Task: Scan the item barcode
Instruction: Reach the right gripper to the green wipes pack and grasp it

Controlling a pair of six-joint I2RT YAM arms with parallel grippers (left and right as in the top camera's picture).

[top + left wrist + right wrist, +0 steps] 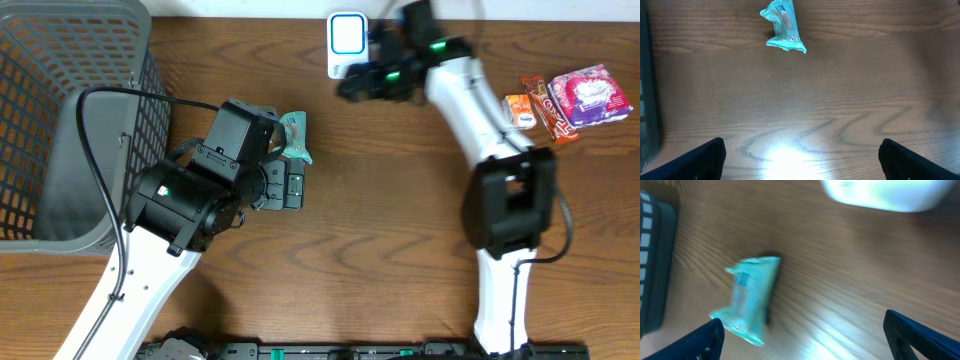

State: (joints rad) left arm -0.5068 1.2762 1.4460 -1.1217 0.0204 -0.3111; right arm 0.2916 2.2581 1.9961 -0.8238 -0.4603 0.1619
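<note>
A teal snack packet (296, 135) lies flat on the wooden table, free of both grippers. In the left wrist view the packet (784, 27) sits far ahead of my left gripper (802, 160), which is open and empty over bare wood. In the overhead view my left gripper (291, 188) is just below the packet. My right gripper (802, 337) is open with nothing between its fingers; the packet (750, 297) lies by its left fingertip. The white barcode scanner (347, 40) stands at the back, close to my right gripper (355, 80), and shows blurred in the right wrist view (885, 192).
A grey mesh basket (70, 110) fills the left side of the table. An orange packet (518, 110), a brown bar (550, 108) and a pink pack (590, 95) lie at the far right. A dark object (655, 260) stands at the left edge of the right wrist view.
</note>
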